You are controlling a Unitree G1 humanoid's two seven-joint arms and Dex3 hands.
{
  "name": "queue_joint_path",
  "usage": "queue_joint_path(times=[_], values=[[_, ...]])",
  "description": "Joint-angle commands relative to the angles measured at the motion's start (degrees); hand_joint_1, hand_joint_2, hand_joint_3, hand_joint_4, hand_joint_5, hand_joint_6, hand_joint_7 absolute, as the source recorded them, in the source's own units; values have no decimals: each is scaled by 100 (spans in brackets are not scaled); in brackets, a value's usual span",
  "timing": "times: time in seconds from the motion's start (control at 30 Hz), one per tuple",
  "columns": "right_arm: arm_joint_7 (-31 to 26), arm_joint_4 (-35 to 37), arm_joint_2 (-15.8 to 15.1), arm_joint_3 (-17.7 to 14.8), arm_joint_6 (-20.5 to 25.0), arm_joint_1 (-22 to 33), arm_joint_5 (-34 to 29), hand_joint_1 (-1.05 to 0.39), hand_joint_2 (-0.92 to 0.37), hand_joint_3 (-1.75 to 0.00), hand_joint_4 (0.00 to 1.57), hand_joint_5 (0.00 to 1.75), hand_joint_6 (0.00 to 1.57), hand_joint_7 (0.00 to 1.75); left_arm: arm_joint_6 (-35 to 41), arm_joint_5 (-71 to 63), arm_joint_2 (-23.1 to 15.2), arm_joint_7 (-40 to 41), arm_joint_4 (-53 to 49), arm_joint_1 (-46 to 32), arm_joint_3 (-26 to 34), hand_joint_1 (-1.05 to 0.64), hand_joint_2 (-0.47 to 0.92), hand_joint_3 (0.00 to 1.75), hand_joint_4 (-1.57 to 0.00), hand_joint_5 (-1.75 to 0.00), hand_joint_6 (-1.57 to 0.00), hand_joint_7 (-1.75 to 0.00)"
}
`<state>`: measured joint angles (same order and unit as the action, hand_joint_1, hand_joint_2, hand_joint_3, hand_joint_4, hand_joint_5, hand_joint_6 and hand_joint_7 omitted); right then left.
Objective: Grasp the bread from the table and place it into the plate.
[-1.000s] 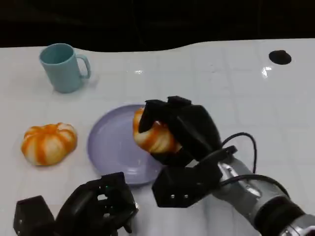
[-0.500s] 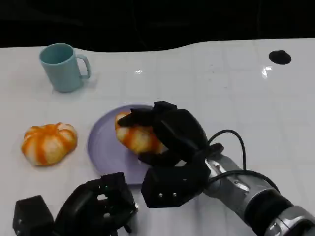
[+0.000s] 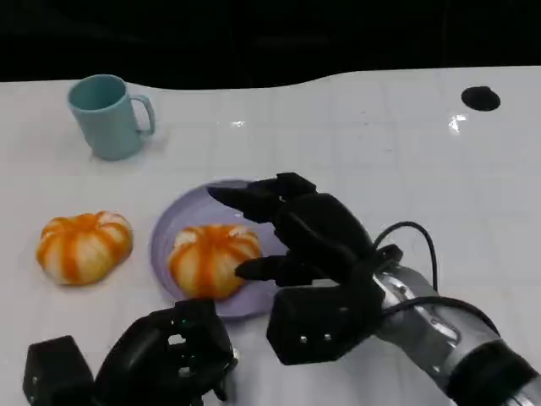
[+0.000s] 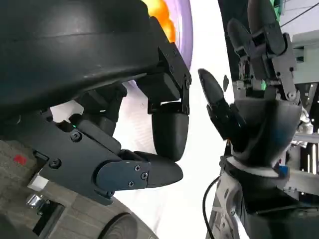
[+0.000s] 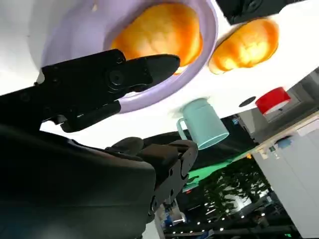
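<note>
A white desk ran back to a dark background, and the purple plate serves as the landmark. The bread lay on the plate, toward its near rim. The right robot hand hovered just right of the bread, fingers spread, holding nothing. The left robot hand rested nearer than the plate, fingers curled in on nothing. A second bread roll sat left of the plate, a teal mug beyond it to the left
</note>
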<state>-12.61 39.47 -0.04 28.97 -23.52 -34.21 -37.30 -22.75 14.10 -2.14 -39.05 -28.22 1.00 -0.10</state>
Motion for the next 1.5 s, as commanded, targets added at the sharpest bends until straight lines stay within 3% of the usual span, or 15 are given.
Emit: queue_joint_path(times=[0.03, 0.37, 0.6, 0.73, 0.83, 0.97, 1.03, 1.1, 1.17, 1.27, 1.37, 1.5], values=[[232, -608, -325, -209, 7, 324, 219, -58, -92, -10, 0, 57, 32, 1, 18, 29, -45, 29, 0, -11, 31, -53, 64, 67, -79, -175, -75, -143], [264, -1661, -960, -553, -226, 1114, 339, -51, -92, -8, 2, 76, 40, 5, 26, 25, -7, 33, -16, 8, 36, -52, 63, 68, -78, -175, -75, -143], [-51, -1744, -1444, -908, -867, 1573, 409, -41, -92, -6, 22, 69, 52, 6, -68, -32, 7, 48, -117, 56, 32, -51, 64, 68, -78, -175, -75, -143], [-283, -1725, -1639, -1163, -1290, 1825, 486, -31, -92, -4, 42, 62, 66, 7, -88, -71, 11, 75, -111, 60, 26, -52, 64, 68, -79, -175, -76, -143], [-469, -1678, -1719, -1362, -1579, 1990, 539, -22, -91, -3, 60, 70, 82, 12, -104, -81, 11, 77, -126, 70, 28, -51, 64, 69, -79, -175, -76, -143], [-479, -1737, -1852, -1544, -1678, 2198, 555, -20, -91, -9, 77, 100, 107, 18, -66, -83, 0, 79, -94, 64, 23, -51, 64, 68, -79, -175, -75, -143], [-520, -1770, -1918, -1624, -1713, 2294, 495, -20, -86, -20, 78, 127, 118, 22, -61, -89, -5, 80, -86, 60, 20, -51, 64, 68, -79, -175, -75, -143], [-566, -1839, -1981, -1671, -1674, 2391, 387, -20, -79, -35, 79, 141, 120, 30, -87, -88, -8, 68, -98, 61, 23, -50, 64, 68, -79, -175, -75, -143], [-534, -1926, -2017, -1696, -1630, 2500, 377, -19, -62, -72, 83, 149, 112, 59, -113, -102, -14, 65, -102, 62, 18, -50, 65, 68, -79, -175, -75, -142], [-379, -2088, -1989, -1741, -1546, 2682, 500, -18, -46, -107, 87, 158, 98, 101, -85, -100, -7, 70, -93, 62, 17, -51, 65, 67, -79, -175, -75, -142], [-305, -2216, -1951, -1755, -1460, 2851, 519, -19, -40, -120, 90, 165, 94, 114, -114, -130, -7, 87, -98, 61, 12, -51, 65, 67, -79, -175, -75, -141], [-560, -2280, -1847, -1742, -1273, 3030, 243, -22, -33, -130, 92, 171, 93, 120, -185, -138, -13, 71, -129, 66, 25, -52, 66, 67, -78, -175, -76, -140]])
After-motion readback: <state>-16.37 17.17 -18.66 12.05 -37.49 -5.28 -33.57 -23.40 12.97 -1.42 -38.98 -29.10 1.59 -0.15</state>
